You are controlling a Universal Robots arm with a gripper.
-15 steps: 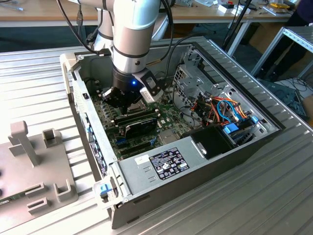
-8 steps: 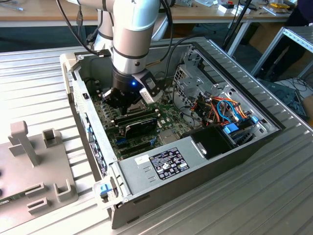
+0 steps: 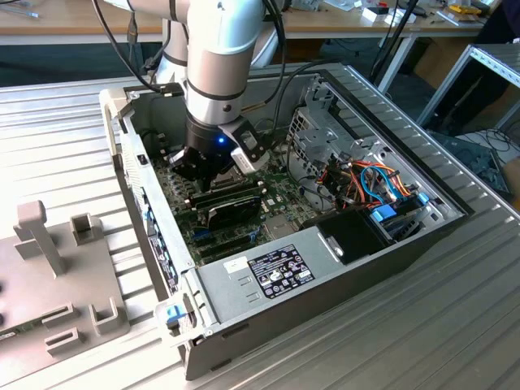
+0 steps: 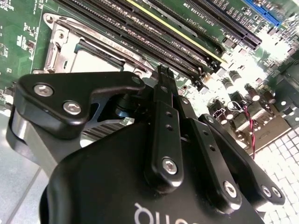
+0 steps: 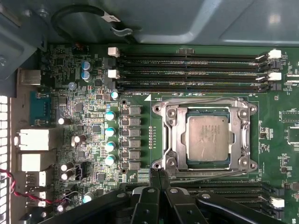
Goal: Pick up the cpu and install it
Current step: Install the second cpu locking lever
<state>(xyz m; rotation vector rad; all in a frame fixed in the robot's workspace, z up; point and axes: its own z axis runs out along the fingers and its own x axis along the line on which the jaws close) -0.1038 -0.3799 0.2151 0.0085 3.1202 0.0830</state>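
The cpu [image 5: 209, 137], a flat silver-grey square, lies inside the socket on the green motherboard [image 5: 93, 116], with the metal socket frame [image 5: 168, 135] around it. In the second wrist view part of the cpu [image 4: 96, 63] shows behind the gripper body. My gripper [image 5: 159, 175] hovers just beside the socket, apart from the chip; its black fingers are shut together with nothing between them. In the second wrist view the gripper [image 4: 163, 74] points down at the board near the memory slots. In the exterior view the gripper [image 3: 205, 166] is lowered into the open computer case [image 3: 244, 284].
Long memory slots [image 5: 191, 70] run along one side of the socket. A black expansion card [image 3: 231, 203] sits close to the gripper. The power supply [image 3: 272, 272], bundled cables [image 3: 374, 183] and case walls crowd the space. A grey fixture [image 3: 49, 244] stands at the exterior view's left.
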